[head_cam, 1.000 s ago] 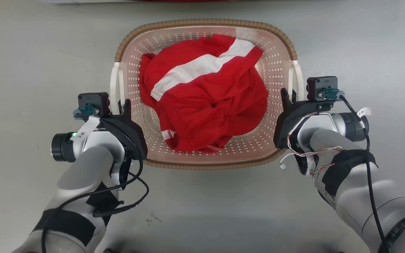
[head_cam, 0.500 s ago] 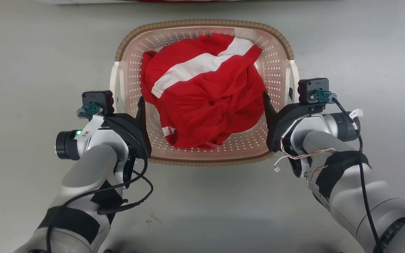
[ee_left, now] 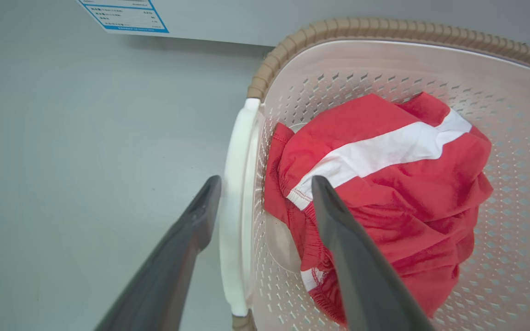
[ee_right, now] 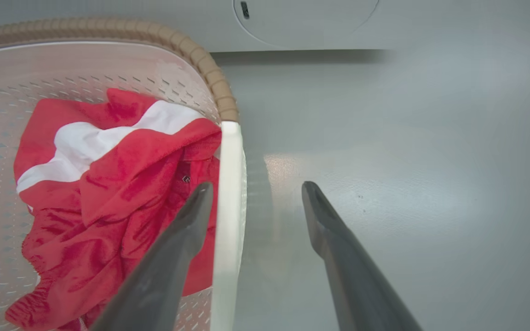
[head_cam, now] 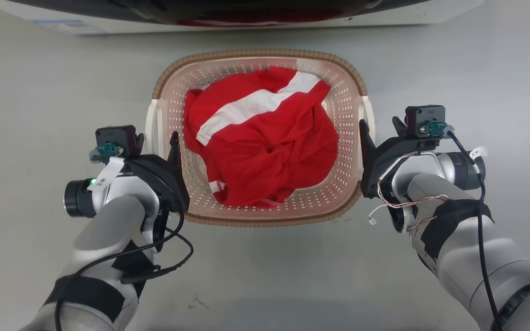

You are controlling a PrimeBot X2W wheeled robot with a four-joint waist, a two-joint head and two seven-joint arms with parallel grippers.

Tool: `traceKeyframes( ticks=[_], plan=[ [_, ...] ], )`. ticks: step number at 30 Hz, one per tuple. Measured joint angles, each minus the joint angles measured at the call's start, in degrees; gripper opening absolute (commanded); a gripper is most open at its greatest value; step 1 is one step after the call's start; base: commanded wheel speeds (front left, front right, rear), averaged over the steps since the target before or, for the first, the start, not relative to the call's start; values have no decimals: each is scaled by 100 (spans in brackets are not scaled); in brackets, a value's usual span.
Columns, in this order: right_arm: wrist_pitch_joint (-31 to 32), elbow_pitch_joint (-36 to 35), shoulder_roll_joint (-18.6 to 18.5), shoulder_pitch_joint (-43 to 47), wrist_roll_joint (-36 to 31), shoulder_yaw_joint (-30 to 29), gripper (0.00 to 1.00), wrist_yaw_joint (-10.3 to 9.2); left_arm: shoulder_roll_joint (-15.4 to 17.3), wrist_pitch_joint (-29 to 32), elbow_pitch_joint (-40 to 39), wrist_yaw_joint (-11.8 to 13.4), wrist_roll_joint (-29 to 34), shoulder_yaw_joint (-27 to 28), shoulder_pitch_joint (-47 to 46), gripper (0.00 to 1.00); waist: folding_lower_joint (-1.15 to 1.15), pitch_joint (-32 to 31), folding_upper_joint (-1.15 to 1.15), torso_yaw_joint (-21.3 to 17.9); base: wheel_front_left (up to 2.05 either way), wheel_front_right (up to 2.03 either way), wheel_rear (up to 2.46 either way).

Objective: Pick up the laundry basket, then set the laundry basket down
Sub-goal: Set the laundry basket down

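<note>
The laundry basket [head_cam: 256, 54] is cream, perforated and brown-rimmed, and stands on the grey floor between my arms. A red garment with a white stripe [head_cam: 260, 138] lies in it. My left gripper [head_cam: 157, 140] is open astride the basket's white left handle [head_cam: 151, 124]. In the left wrist view one finger [ee_left: 200, 216] is outside the handle [ee_left: 235, 184] and the other is over the garment [ee_left: 384, 174]. My right gripper [head_cam: 379, 126] is open astride the right handle [head_cam: 369, 117]. In the right wrist view its handle [ee_right: 228, 184] runs between the fingers [ee_right: 325, 220], near the inner one.
A white washing machine front [head_cam: 246, 14] runs along the top just beyond the basket. Its label [ee_left: 124, 16] and small round cover [ee_right: 306, 18] show in the wrist views. Bare grey floor [head_cam: 39, 92] lies on both sides and in front.
The whole head view has shifted, bringing the washing machine into the top, and the basket looks smaller. Both grippers have opened from nearly closed on the basket's handles.
</note>
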Motion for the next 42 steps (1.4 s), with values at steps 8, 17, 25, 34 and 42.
traceKeyframes(
  ticks=[8, 17, 25, 34, 42],
  plan=[
    [-143, 97, 2, 151, 121, -132, 100, 103, 5, -102, 38, -103, -138, 210, 279, 100, 0, -471, 0, -75, 0, 0, 0],
    [-244, 132, 8, 507, 236, -333, 100, 285, 1, -149, -16, -258, -348, 399, 703, 100, -1, -1162, 0, -125, 0, 0, 0],
    [-292, 131, 8, 900, 274, -446, 100, 412, 59, -149, -227, -301, -315, 513, 1129, 100, -1, -1746, -1, -133, 0, 0, 0],
    [-291, -105, 11, 1412, 247, -643, 100, 488, 177, -149, -678, -298, -89, 690, 1847, 100, 0, -2512, -1, -120, 0, 0, 0],
    [-291, -497, 16, 1933, 46, -836, 100, 499, 316, -149, -1308, -155, 237, 843, 2574, 100, -1, -3181, -1, -122, 0, 0, 0]
  ],
)
